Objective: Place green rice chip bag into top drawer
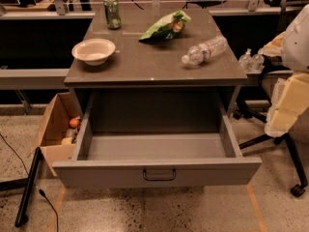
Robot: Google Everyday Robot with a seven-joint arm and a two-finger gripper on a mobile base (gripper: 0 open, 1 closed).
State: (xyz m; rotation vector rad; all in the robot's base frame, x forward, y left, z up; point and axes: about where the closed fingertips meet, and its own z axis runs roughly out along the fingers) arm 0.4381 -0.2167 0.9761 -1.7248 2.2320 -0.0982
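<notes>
Top drawer (207,170) stands pulled open; green rice chip bag (165,26) lies on the table (145,64).
Bag at far centre, between soda can (112,12) on the left and plastic bottle (205,50) on the right; its print is unreadable. Gripper is open.

The floor (169,216) was that speckled terrazzo stuff, with orange tape lines (254,204) running over it near the front. A grey table (154,64) sat dead center, and a brown cardboard box (50,124) stood open on the floor right beside its left side. Off to the right was an office chair (289,146) on a black wheeled base. A black bar (28,185) slanted down to the floor at the far left. The lighting was warm and pretty dim, and the back of the room was mostly dark.
</notes>
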